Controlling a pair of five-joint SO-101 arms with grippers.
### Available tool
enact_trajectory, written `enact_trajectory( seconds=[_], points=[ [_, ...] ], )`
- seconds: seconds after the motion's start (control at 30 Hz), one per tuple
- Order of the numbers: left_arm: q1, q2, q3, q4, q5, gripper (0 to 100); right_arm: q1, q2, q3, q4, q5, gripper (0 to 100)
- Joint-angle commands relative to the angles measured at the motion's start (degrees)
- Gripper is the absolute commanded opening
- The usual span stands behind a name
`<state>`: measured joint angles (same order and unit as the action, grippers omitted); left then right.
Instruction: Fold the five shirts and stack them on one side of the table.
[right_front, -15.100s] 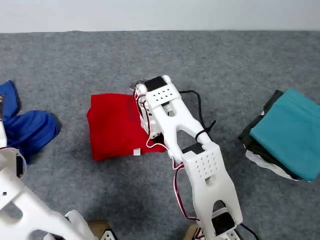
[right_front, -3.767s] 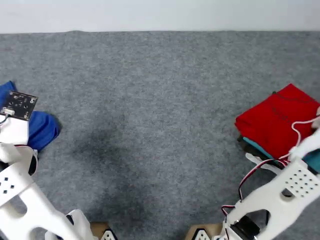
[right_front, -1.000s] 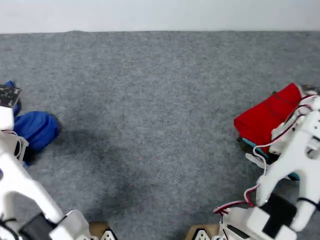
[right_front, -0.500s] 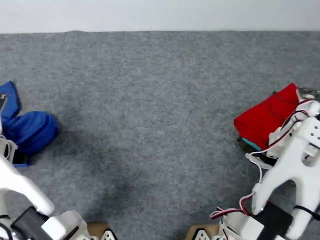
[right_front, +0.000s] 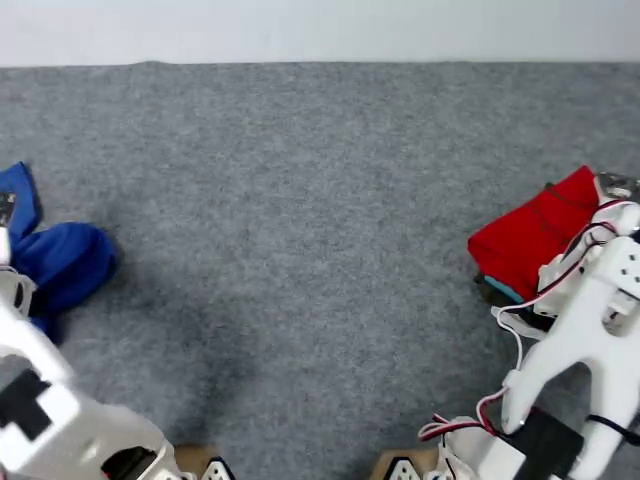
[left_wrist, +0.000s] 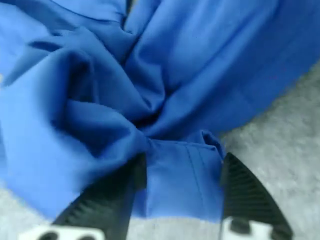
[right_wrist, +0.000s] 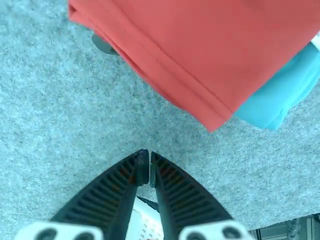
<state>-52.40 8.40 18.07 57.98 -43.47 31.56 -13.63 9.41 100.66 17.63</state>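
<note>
Blue cotton in a loose heap sits under my left gripper (left_wrist: 185, 162). This is the crumpled royal-blue shirt (left_wrist: 165, 75), unfolded, lying at the left edge of the grey carpet-like table cover (right_front: 300, 200). My left tool's black ribbed jaws stand wide apart, one on either side of a hemmed flap of that cloth, with nothing pinched between them. My right gripper (right_wrist: 149, 155) has its jaws pressed together tip to tip with nothing in them. It is over bare grey cover, just beside the near corner of the folded red shirt (right_wrist: 200, 50). That red shirt lies on top of the stack at the right edge of the table. A folded teal shirt (right_wrist: 280, 95) pokes out beneath it, and a dark garment (right_front: 490, 292) shows under both. From above, my white right arm (right_front: 590, 330) crosses the near side of the stack, well apart from the blue heap.
</note>
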Motion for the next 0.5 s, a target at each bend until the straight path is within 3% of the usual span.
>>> enact_trajectory(
  seconds=[0.0,0.1,0.33,0.47],
  points=[
    [0.79,0.88,-0.48,-2.99,-0.35,14,-0.75,-2.24,-0.18,2.33,-0.62,0.9],
    [2.73,-0.97,-0.57,-2.73,-0.35,0,-0.57,-2.33,-0.09,2.42,-0.62,0.9],
    [9.49,-16.53,-3.03,6.15,0.70,0,-0.40,-3.91,0.00,2.42,-0.62,0.9],
    [15.56,-26.90,-5.41,7.91,8.70,0,-0.57,-8.31,2.55,2.33,-0.62,0.9]
  ],
)
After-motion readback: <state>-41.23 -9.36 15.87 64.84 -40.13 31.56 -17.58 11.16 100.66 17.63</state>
